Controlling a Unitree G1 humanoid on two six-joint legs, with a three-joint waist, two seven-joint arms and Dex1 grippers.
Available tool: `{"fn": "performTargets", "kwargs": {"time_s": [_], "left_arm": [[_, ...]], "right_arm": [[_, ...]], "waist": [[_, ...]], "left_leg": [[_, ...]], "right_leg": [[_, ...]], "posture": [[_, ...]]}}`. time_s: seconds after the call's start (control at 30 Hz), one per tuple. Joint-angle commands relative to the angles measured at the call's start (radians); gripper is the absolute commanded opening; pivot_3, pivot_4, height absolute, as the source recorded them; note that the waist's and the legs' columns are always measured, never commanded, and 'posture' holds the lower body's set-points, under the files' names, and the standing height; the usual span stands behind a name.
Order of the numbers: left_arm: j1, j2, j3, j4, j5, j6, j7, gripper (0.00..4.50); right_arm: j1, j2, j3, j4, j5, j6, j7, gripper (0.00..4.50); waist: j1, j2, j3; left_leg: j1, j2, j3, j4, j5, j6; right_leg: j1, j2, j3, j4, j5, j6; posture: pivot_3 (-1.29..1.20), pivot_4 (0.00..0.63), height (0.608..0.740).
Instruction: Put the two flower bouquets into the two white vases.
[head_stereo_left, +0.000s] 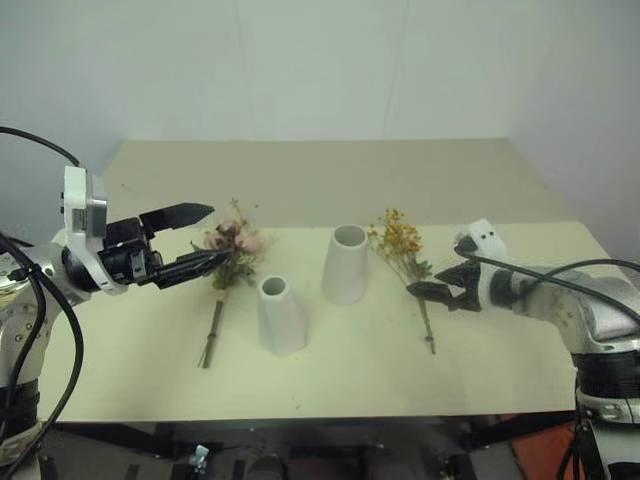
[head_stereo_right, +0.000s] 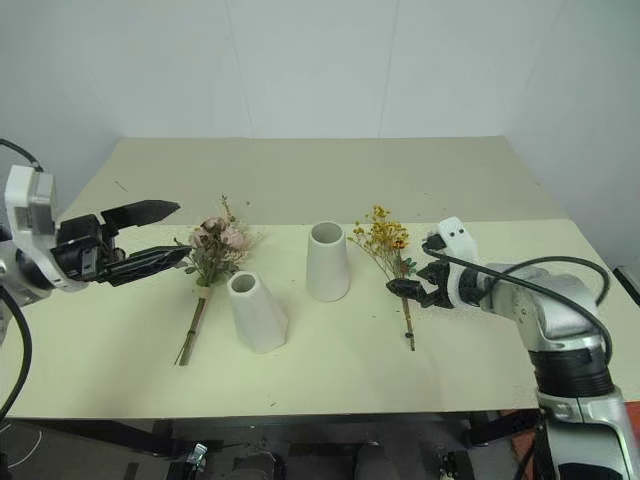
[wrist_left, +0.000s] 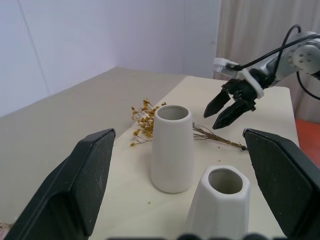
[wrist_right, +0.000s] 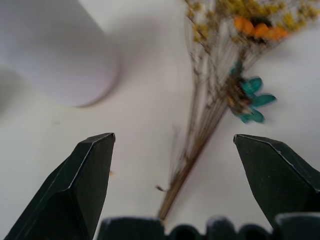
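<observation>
No writing or label can be read on anything here. The wide cream-coloured rectangular table (head_stereo_left: 330, 180) carries everything. Near its middle stands the taller plain matte white tapered vase (head_stereo_left: 346, 264), its round mouth showing nothing inside; just beside it, nearer the front edge, stands the shorter white vase with the narrow top (head_stereo_left: 281, 316), which also looks unfilled. The bouquet of pink roses with white sprigs and green leaves (head_stereo_left: 232, 250) lies flat to the left of the vases, stems toward the front edge. The thinner bouquet of small yellow-orange dried flowers on long stems (head_stereo_left: 402, 246) lies flat to the right of the taller vase. The left gripper (head_stereo_left: 205, 236) hovers with fingers spread wide just beside the rose heads, holding nothing. The right gripper (head_stereo_left: 425, 291) points down over the dried stems, fingers apart, nothing between them.
</observation>
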Motion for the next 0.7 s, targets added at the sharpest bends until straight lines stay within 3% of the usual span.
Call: {"fn": "performTargets", "kwargs": {"time_s": [0.03, 0.17, 0.23, 0.4, 0.63, 0.7], "left_arm": [[-0.026, 0.012, -0.008, 0.002, 0.017, -0.012, -0.016, 4.48], [-0.028, 0.011, -0.008, 0.01, 0.028, -0.017, -0.027, 4.48], [-0.028, 0.009, -0.008, 0.012, 0.033, -0.019, -0.03, 4.5], [-0.018, 0.009, 0.0, 0.009, 0.037, -0.024, -0.036, 4.5], [-0.012, 0.012, 0.005, 0.009, 0.047, -0.03, -0.044, 4.5], [-0.014, 0.012, 0.005, 0.011, 0.051, -0.03, -0.046, 4.5]], "right_arm": [[-0.025, 0.007, 0.06, 0.042, -0.056, 0.002, -0.02, 4.5], [-0.033, 0.028, 0.116, 0.106, -0.1, -0.048, -0.004, 4.5], [-0.042, 0.04, 0.143, 0.13, -0.131, -0.083, -0.004, 4.11], [-0.066, 0.068, 0.133, 0.159, -0.166, -0.143, 0.006, 2.49], [-0.13, 0.122, 0.01, 0.233, -0.166, -0.14, -0.061, 0.04], [-0.159, 0.163, -0.089, 0.27, -0.144, -0.142, -0.122, 0.04]], "waist": [[0.0, 0.0, 0.0], [-0.002, 0.0, 0.0], [-0.003, 0.0, 0.0], [-0.011, -0.001, -0.001], [-0.021, -0.001, 0.0], [-0.022, -0.001, 0.0]], "left_leg": [[0.0, 0.0, 0.0, 0.0, 0.0, 0.0], [0.0, 0.0, 0.0, 0.0, 0.0, 0.0], [0.001, 0.0, 0.0, 0.0, 0.0, 0.0], [0.001, 0.0, 0.0, 0.0, 0.0, 0.0], [0.001, 0.0, 0.0, 0.0, 0.0, 0.0], [0.001, 0.0, 0.0, 0.0, 0.0, 0.0]], "right_leg": [[0.0, 0.0, 0.0, 0.0, 0.0, 0.0], [0.0, 0.0, 0.0, 0.0, 0.0, 0.0], [0.0, 0.0, 0.0, 0.0, 0.0, 0.0], [0.001, 0.0, 0.0, 0.001, 0.0, 0.0], [0.0, 0.0, 0.0, 0.001, 0.0, 0.0], [0.0, 0.0, 0.0, 0.001, 0.0, 0.0]], "posture": [[0.0, 0.15, 0.74], [0.0, 0.15, 0.74], [0.0, 0.15, 0.74], [0.0, 0.15, 0.74], [0.0, 0.15, 0.74], [0.0, 0.15, 0.74]]}}
